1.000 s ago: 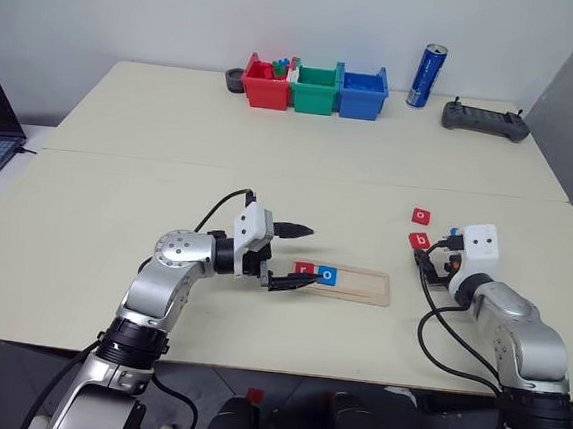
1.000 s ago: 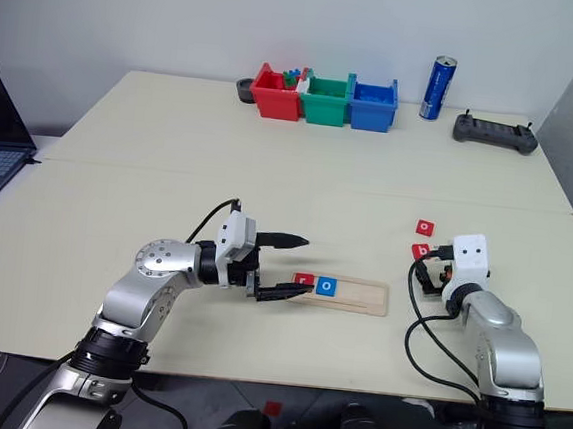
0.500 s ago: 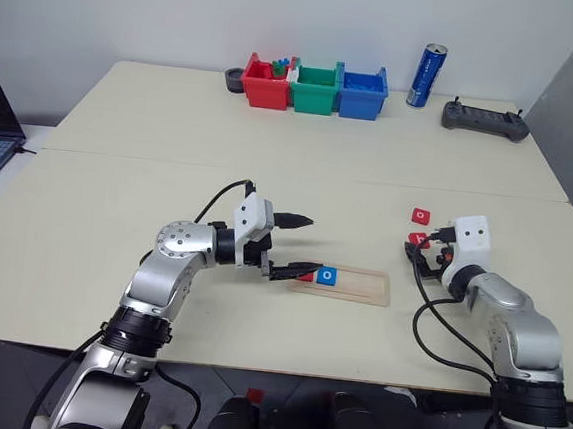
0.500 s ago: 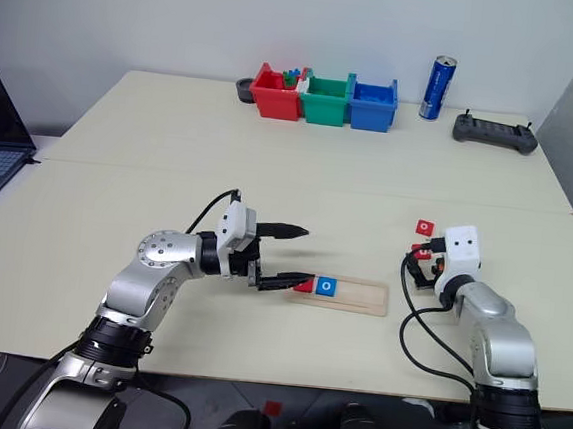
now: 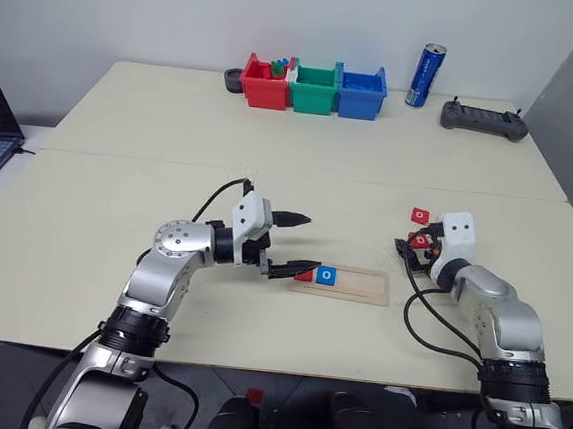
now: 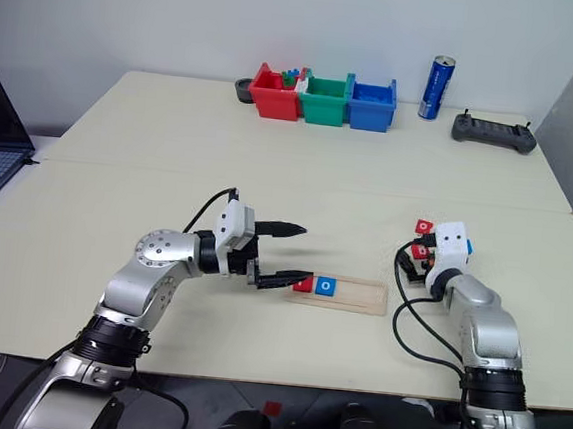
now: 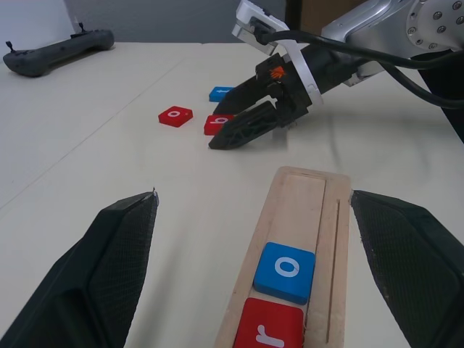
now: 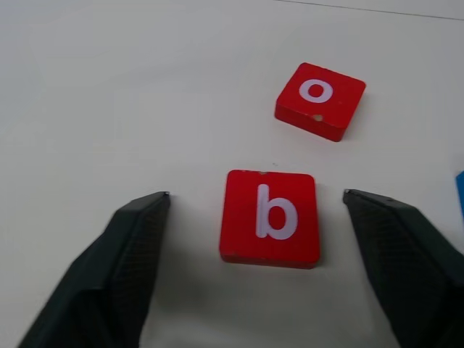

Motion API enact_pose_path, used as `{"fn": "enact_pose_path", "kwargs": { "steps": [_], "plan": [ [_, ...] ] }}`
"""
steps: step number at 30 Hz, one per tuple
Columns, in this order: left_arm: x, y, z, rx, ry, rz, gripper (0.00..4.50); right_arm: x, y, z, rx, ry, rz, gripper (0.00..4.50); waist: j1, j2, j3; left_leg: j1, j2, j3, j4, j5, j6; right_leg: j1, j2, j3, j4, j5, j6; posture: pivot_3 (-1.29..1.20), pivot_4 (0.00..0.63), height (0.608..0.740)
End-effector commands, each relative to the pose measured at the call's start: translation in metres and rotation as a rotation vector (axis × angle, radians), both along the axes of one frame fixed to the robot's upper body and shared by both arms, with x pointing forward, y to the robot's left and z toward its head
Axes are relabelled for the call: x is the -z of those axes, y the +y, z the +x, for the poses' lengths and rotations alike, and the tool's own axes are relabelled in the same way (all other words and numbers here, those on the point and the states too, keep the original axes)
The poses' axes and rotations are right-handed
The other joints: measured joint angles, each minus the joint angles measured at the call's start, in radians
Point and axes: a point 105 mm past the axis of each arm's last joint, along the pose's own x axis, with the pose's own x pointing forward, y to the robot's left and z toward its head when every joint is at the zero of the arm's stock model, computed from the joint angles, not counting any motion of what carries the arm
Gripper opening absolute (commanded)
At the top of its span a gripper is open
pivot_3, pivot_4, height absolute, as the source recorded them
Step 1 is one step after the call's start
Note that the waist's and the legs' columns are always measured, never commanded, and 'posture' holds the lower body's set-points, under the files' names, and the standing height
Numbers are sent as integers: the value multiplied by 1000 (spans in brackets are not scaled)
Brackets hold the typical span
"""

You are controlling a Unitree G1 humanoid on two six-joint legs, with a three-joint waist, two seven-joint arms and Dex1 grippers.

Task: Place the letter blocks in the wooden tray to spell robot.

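Right end effector (image 8: pixel 270 239) has advanced over the b tile (image 8: pixel 270 215); fingers wide, tile flat on the table between them, untouched; o tile (image 8: pixel 320 99) just beyond; centre, lower, close squarely; left end effector (image 7: pixel 254 261) wide over tray (image 7: pixel 304 210).

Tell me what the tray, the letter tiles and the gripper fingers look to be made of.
Wooden tray: pale unfinished wood, judging by faint grain and a matte surface.
Red b block and blue o block: evenly coloured, smooth, with painted or printed white letters; plastic or painted wood, cannot tell.
Right gripper fingers: black, finely cross-hatched pads, probably rubber or textured plastic.
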Motion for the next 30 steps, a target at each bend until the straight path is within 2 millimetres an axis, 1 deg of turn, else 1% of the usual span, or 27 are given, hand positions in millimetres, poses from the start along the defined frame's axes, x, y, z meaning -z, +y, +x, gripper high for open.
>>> {"fn": "enact_pose_path", "kwargs": {
  "steps": [1,3,4,5,6,9,13,17,20,23,27,30],
  "plan": [
    [-13,0,1,7,-49,-10,4500,-2,-2,0,11,-6,-5,2897,0,0,0,0,0,0,0,0,0,0,0,0,0,0,0,0,150,740],
    [-13,0,1,6,-49,-9,4500,-3,-2,-1,13,-9,-3,2191,0,0,0,0,0,0,0,0,0,0,0,0,0,0,0,0,150,740],
    [-13,0,1,6,-49,-9,4500,-4,-2,-2,14,-11,-4,1909,0,0,0,0,0,0,0,0,0,0,0,0,0,0,0,0,150,740],
    [-13,0,1,6,-51,-8,4500,-5,-2,-3,14,-13,-1,1501,0,0,0,0,0,0,0,0,0,0,0,0,0,0,0,0,150,740],
    [-13,0,2,7,-51,-8,4500,-5,-2,-4,19,-12,10,1455,0,0,0,0,0,0,0,0,0,0,0,0,0,0,0,0,150,740],
    [-14,-2,0,22,-52,-11,4500,-11,-3,-13,22,-19,8,1459,1,0,0,0,0,0,0,0,0,0,0,0,0,0,0,0,150,740],
    [-9,-7,-16,104,-22,-5,4500,-22,-8,-41,1,-12,-36,1459,2,0,0,-1,0,-1,0,0,0,0,0,0,-1,0,0,0,150,740],
    [-2,-8,-34,196,7,21,4500,-21,-6,-76,8,49,-58,1459,3,0,0,-1,0,-1,-1,0,0,0,0,-1,-2,0,0,0,150,740],
    [2,-6,-38,223,22,39,4500,-15,2,-96,16,102,-62,1459,1,0,0,-1,1,-1,-1,0,0,0,0,0,-1,0,0,0,150,740],
    [2,-6,-34,222,23,41,4500,-5,8,-105,83,156,-26,1459,0,0,0,0,1,0,-1,0,0,0,1,0,-1,0,0,0,150,740],
    [0,-8,-31,225,20,40,4500,3,8,-107,124,194,-26,1459,3,0,0,-1,1,-1,-1,0,0,0,1,0,-2,0,0,0,150,740],
    [1,-8,-33,234,19,43,4500,6,8,-106,123,205,-24,2506,3,0,0,-1,1,-1,-1,0,0,0,1,0,-3,0,0,0,150,740]
  ]
}}
